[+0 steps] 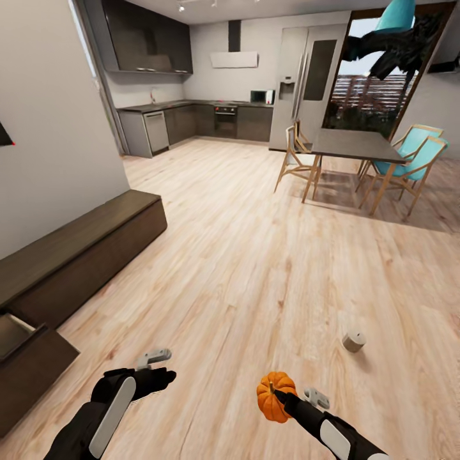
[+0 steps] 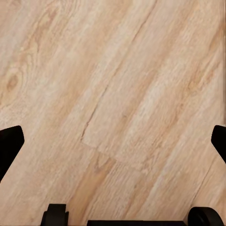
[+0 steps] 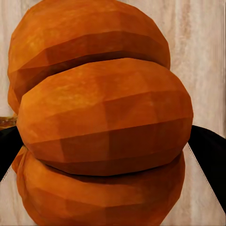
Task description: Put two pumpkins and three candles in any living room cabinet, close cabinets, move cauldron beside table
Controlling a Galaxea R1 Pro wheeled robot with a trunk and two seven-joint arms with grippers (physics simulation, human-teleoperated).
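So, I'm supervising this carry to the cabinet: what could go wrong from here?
1. The right gripper holds the pumpkin by its rounded ribbed sides; it might slip free on the way.
2. The cabinet has one drawer that looks only partly open, so the pumpkin could catch on its front.
3. A candle lies on the floor nearby; the base could knock it while turning.

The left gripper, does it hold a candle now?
No, the left gripper is open, with bare wooden floor between its fingers.
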